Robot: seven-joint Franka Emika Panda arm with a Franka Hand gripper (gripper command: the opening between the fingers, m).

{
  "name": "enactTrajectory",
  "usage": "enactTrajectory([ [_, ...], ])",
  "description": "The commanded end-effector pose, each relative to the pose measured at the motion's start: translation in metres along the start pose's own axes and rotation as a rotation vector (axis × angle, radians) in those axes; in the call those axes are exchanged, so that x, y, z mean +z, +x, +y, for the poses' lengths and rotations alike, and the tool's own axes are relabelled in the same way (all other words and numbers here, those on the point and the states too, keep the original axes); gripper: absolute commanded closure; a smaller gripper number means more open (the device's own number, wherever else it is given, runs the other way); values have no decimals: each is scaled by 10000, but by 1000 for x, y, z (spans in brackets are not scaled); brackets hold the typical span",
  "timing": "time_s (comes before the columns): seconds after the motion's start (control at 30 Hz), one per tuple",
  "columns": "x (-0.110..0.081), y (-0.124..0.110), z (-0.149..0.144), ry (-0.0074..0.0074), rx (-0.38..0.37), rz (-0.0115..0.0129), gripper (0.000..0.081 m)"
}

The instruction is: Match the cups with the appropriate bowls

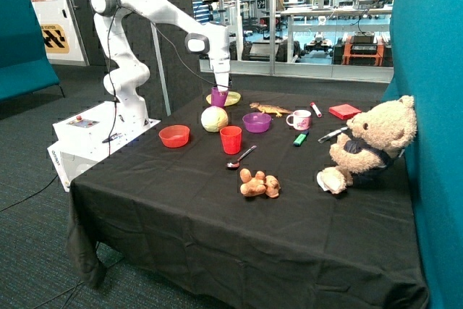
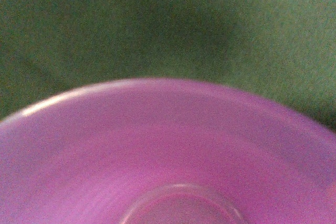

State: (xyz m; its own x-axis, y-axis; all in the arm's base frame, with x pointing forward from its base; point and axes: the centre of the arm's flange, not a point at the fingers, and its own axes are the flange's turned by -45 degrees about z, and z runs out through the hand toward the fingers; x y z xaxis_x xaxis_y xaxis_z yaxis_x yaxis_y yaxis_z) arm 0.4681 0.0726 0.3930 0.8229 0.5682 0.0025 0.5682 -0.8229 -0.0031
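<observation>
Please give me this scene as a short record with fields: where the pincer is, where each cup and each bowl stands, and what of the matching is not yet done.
pincer: at the purple cup, grip not visible
purple cup: near the yellow-green plate, behind the pale ball
red cup: upright on the black cloth, beside the spoon
purple bowl: empty, next to the mug
red-orange bowl: empty, near the table edge
not yet done: neither cup is in a bowl
</observation>
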Motion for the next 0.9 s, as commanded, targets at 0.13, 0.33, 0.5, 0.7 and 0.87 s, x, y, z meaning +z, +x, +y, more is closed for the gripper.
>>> enactTrajectory([
  [0.13, -10, 38, 30, -33, 1291, -23, 808],
  [0.33, -7, 49, 50, -34, 2215, -21, 808],
  [0.5, -5, 58, 60, -34, 2924, -20, 808],
  [0.7, -3, 63, 60, -35, 3376, -19, 808],
  [0.87, 0, 62, 61, -36, 4089, -18, 808],
])
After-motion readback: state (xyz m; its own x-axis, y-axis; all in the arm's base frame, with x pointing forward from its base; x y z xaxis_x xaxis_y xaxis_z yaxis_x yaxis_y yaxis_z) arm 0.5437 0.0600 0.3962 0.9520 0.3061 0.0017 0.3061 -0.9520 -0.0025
